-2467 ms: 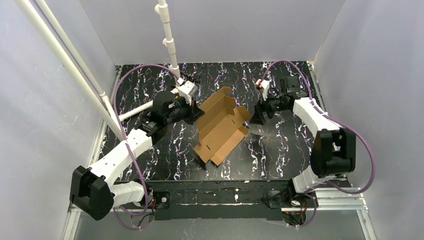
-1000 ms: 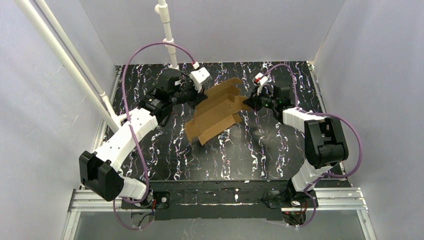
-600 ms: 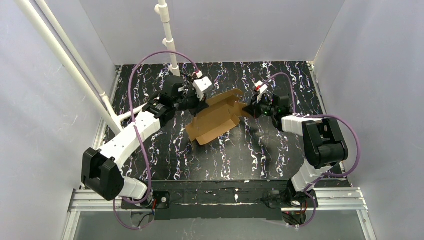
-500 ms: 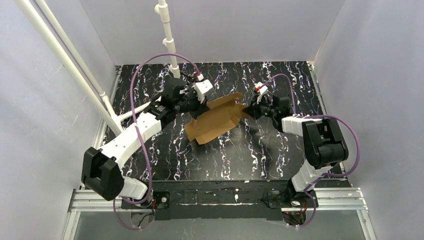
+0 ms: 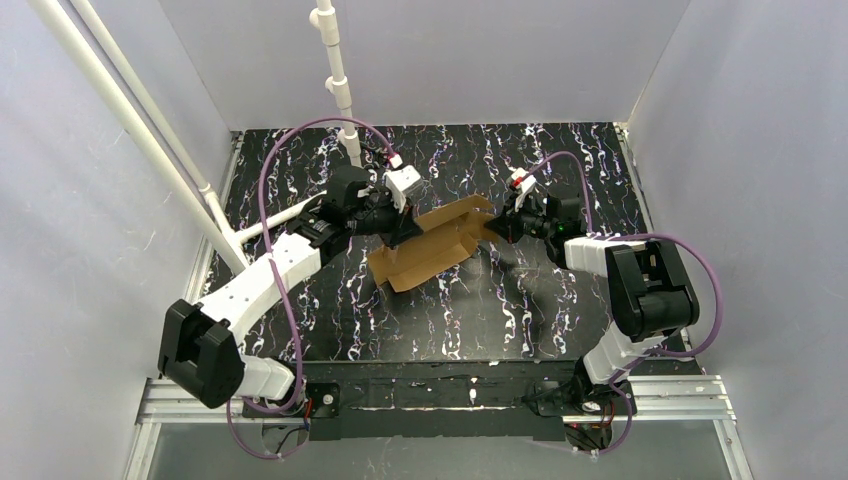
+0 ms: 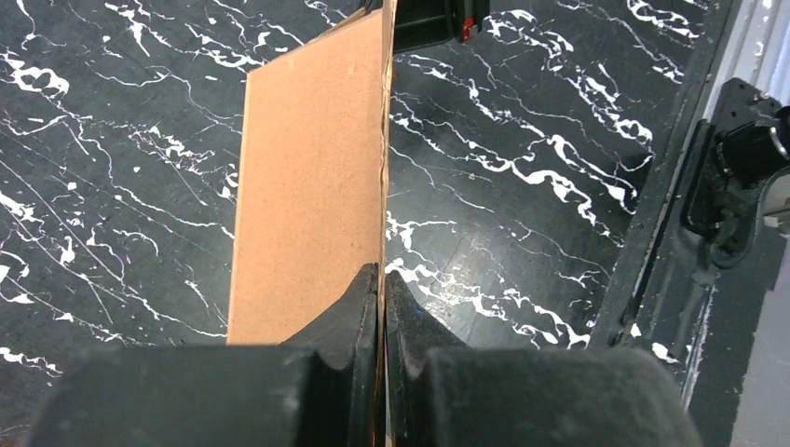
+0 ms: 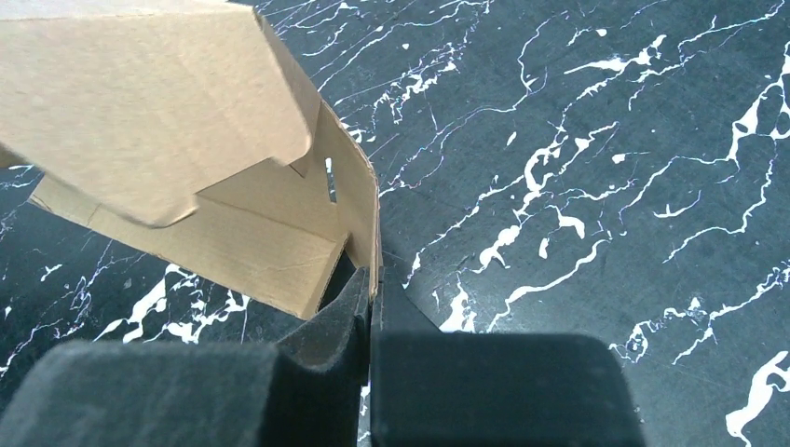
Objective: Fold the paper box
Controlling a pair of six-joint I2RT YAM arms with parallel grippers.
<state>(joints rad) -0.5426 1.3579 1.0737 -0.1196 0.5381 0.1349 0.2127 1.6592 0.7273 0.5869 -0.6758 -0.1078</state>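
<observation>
One plain brown cardboard die-cut paper box (image 5: 432, 247) is lying near the middle of the black white-veined marble-patterned worktop (image 5: 500, 310), partly folded, with its long axis running from near-left to far-right. Two white-and-black robot arms are reaching in towards it, one from each side, and each is trailing one purple cable, so two cables are showing.

The left gripper (image 5: 408, 232) is meeting the box on its far-left long side. In the left wrist view this gripper (image 6: 382, 275) is pinching fully together on a thin cardboard panel (image 6: 307, 168), which is standing upright and edge-on between the two black fingers and stretching away over the worktop (image 6: 522, 140).

The right gripper (image 5: 497, 225) is meeting the box at its far-right end. In the right wrist view this gripper (image 7: 373, 279) is likewise squeezing nearly closed on the thin edge of a short cardboard side wall, with no gap showing beside the card. A larger folded flap of the box (image 7: 186, 121) is hanging over the upper left, and one small slot is showing in the wall just beyond the fingers. Beside them the worktop (image 7: 559, 140) is showing.

Whether the box's near-left end is touching the worktop cannot be told.
</observation>
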